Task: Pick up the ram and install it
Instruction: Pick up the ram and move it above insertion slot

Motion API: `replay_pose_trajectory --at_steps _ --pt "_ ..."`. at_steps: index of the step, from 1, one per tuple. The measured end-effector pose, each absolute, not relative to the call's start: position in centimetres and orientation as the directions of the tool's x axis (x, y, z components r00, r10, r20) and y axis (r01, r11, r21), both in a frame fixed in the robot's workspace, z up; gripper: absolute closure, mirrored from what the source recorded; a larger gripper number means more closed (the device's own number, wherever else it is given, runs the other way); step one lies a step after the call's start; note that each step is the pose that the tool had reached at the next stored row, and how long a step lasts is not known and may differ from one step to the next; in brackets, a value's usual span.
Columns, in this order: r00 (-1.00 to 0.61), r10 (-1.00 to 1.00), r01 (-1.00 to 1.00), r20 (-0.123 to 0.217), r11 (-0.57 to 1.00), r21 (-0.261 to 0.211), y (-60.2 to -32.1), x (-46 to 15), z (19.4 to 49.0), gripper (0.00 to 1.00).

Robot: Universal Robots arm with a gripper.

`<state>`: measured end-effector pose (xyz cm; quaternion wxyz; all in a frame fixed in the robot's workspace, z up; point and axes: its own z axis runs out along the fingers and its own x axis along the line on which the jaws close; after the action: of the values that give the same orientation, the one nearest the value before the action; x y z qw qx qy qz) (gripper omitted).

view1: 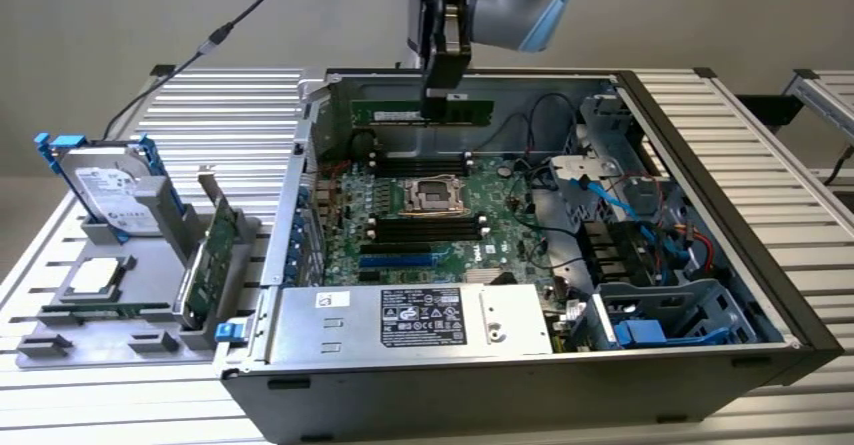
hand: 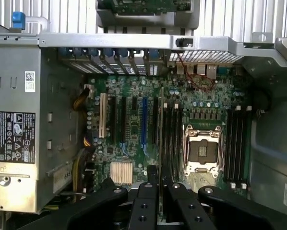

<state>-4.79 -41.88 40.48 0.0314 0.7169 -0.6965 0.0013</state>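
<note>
Black gripper [hand: 160, 184] jaws are clamped on the ram [hand: 160, 139]. The wrist view sees it edge-on, running straight out between the fingers over the motherboard [hand: 134, 124].

In the exterior view the ram [view1: 400, 113] hangs long side level, above the far end of the board and clear of it, not in a slot. It's close to a bank of memory slots [hand: 172, 139] beside the CPU socket [hand: 201, 151]. Can't tell which slot it lines up with.

My read on doing this well:
- keep the stick parallel to the slot, with no yaw
- match the notch and have the latches open before descent
- push straight down with even load on both ends
- a tilted entry risks binding or stressing the board

Containers, near to far:
- Open PC case [view1: 467, 400]: labelled grey power supply [view1: 400, 320] at the near wall, with the blue-trimmed drive cage [view1: 667, 315] beside it. Next comes the board with its empty socket, then blue cables [view1: 627, 205] toward the exterior view's right.
- Grey holder tray [view1: 80, 350], on the exterior view's left outside the case: a processor chip [view1: 96, 277] lying flat, an expansion card [view1: 214, 255] standing on edge, and a hard drive [view1: 107, 190] upright at the far end.
</note>
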Motion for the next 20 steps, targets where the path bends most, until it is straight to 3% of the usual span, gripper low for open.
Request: replay_pose_trajectory --at_steps 20 --pt "0.029 -0.999 -0.999 0.032 -0.028 0.04 -39.1 -3.0 37.6 0.86"
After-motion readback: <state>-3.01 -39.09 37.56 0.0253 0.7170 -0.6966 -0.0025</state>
